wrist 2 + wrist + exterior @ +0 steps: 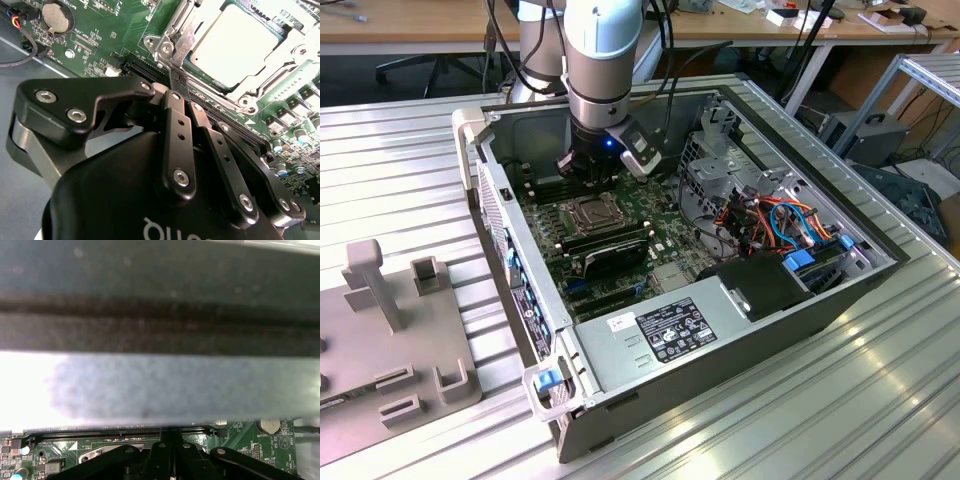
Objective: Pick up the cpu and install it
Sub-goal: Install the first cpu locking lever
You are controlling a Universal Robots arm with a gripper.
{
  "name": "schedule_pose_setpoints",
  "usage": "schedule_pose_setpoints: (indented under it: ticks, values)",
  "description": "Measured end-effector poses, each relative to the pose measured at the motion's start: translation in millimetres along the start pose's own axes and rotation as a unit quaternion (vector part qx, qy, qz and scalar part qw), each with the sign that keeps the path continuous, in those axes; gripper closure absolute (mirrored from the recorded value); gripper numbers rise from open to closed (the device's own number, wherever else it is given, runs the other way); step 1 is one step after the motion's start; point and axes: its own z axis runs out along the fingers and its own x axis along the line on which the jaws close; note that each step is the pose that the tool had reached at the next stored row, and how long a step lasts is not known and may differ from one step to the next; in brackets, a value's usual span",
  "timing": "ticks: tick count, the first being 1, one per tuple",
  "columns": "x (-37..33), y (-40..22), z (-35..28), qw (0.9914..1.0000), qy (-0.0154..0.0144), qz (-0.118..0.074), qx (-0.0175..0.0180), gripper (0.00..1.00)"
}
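Inside the open computer case (pixel 510 215), I see the cpu (pixel 235 37) seated in its socket under the metal frame (pixel 172 42). My fingers (pixel 176 95) are pressed together, empty, just beside the frame's edge.

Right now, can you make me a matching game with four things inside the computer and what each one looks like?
Things:
1. cpu
2. gripper
3. coin battery
4. motherboard

Looks:
A. green, covered in tiny parts
B. black, fingers closed together
C. round and silvery
D. flat grey square lying inside the metal frame

Pairs: 1-D, 2-B, 3-C, 4-A
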Motion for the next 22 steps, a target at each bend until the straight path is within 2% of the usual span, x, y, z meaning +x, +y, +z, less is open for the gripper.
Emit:
schedule_pose_setpoints:
  ticks: [3,9,11,16,17,19,21,22]
  values:
    - [0.0,0.0,0.0,1.00000,0.0000,0.000,-0.0013,0.89]
    - [-0.2,0.1,-1.1,1.00000,-0.0001,0.000,-0.0015,0.89]
    - [-0.5,0.4,-2.8,1.00000,0.0000,0.000,-0.0008,0.89]
    - [-2.2,1.9,-12.9,1.00000,0.0000,0.000,0.0017,0.89]
    - [-2.7,2.3,-16.0,1.00000,0.0000,0.000,0.0029,0.89]
    - [-2.9,2.6,-17.4,0.99998,0.0000,-0.001,0.0061,0.89]
    - [-3.0,2.6,-17.7,0.99991,0.0012,-0.002,0.0131,0.89]
    - [-3.0,2.6,-17.7,0.99978,0.0041,-0.003,0.0204,0.89]
